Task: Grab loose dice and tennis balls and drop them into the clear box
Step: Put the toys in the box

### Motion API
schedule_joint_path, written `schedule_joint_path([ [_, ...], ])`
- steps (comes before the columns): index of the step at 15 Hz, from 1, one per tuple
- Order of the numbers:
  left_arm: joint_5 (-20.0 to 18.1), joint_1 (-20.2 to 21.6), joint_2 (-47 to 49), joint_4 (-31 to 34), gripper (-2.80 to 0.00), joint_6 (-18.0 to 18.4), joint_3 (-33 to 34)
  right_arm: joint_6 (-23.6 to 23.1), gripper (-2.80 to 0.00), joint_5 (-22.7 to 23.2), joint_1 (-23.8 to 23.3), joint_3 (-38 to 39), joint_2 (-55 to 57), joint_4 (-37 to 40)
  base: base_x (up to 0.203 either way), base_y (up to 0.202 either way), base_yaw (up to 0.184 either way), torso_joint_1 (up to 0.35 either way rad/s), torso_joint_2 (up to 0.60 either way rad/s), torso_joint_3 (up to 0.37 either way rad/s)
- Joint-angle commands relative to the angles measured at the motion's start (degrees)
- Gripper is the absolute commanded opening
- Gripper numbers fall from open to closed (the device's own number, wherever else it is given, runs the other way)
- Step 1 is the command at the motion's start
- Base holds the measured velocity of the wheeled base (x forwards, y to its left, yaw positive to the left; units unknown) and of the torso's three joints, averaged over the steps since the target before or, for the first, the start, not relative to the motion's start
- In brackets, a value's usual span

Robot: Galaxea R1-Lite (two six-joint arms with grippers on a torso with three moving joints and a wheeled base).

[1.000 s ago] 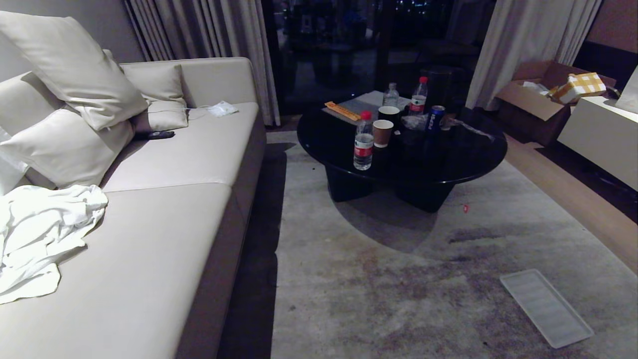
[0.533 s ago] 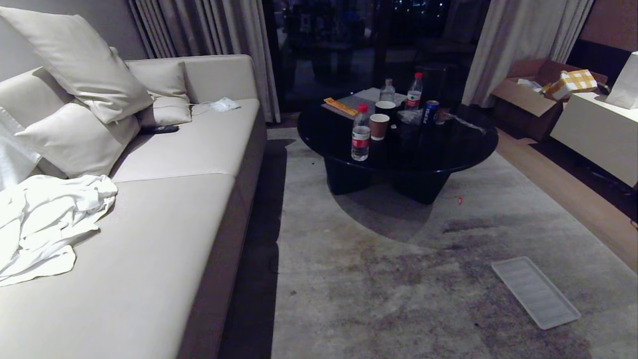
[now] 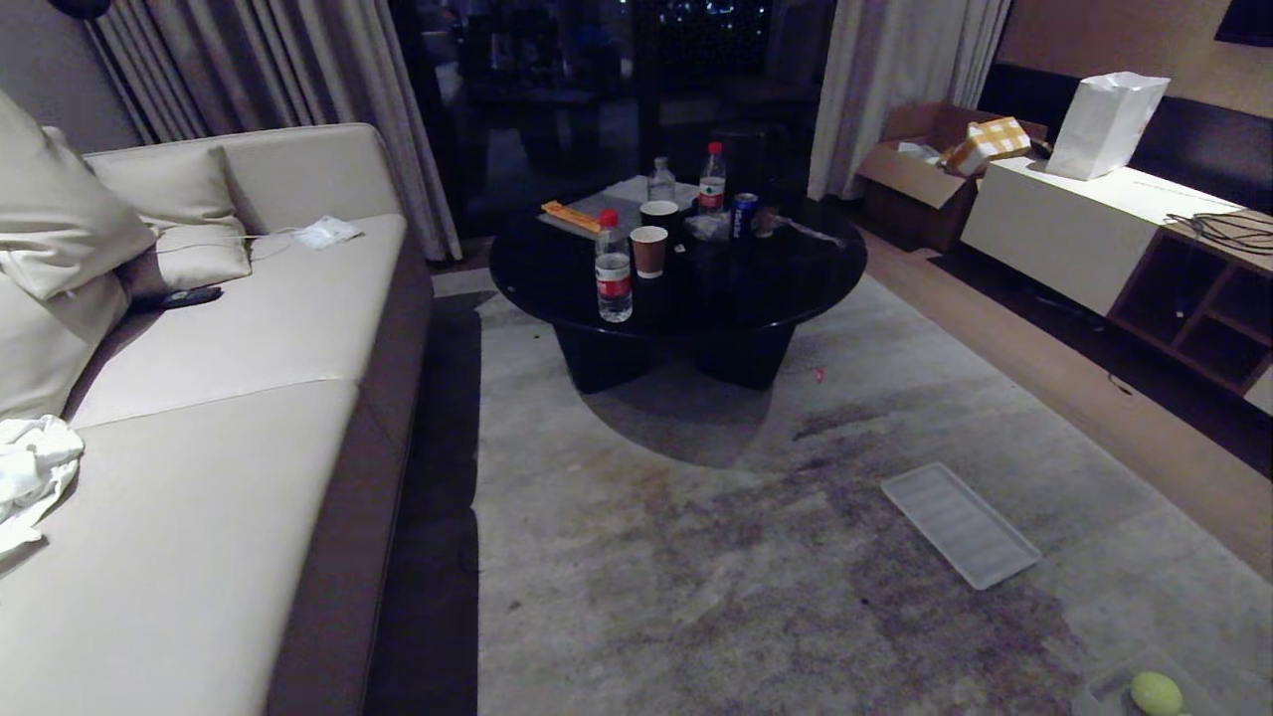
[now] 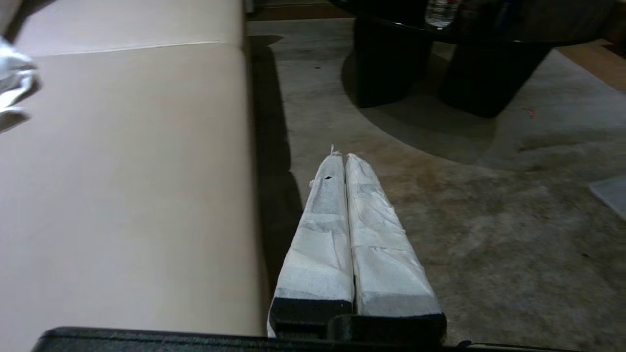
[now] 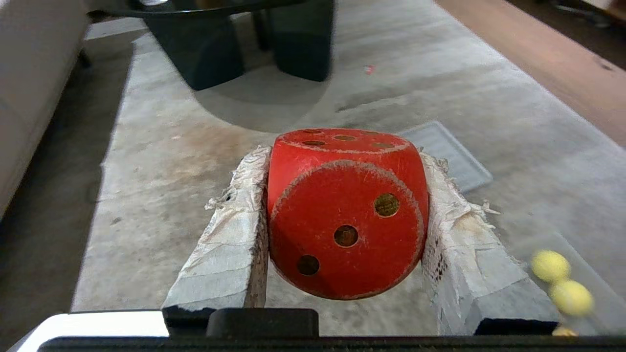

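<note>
Jaws of the right gripper [image 5: 345, 230] clamp the red die [image 5: 345, 215] by opposite flat faces, seemingly rigid and light; left gripper [image 4: 345, 157] jaws together.

You've got the red die [image 5: 345, 215] clamped level between the right gripper's [image 5: 342, 195] padded fingers, three-pip face toward the wrist camera. Two tennis balls [image 5: 551, 266] sit in the clear box [image 3: 1104, 688] on the carpet.

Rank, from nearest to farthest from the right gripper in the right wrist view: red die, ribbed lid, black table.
1. red die, clamped between the right gripper fingers.
2. ribbed lid, flat on the carpet just beyond.
3. black table, farthest, at the carpet's far end.
</note>
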Motion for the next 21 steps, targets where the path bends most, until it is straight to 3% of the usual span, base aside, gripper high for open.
schedule_joint_path([
  [1, 0.0, 0.0, 0.0, 0.0, -2.8, 0.0, 0.1, 0.0, -2.8, 0.0, 0.0, 0.0, 0.1, 0.0, 0.004, 0.001, -0.076, 0.002, 0.0, 0.006],
  [21, 0.1, 0.0, 0.0, 0.0, -2.8, -0.1, 0.1, -0.2, -2.8, 0.0, 0.0, 0.0, 0.1, 0.1, 0.001, -0.001, -0.033, 0.001, 0.0, 0.001],
])
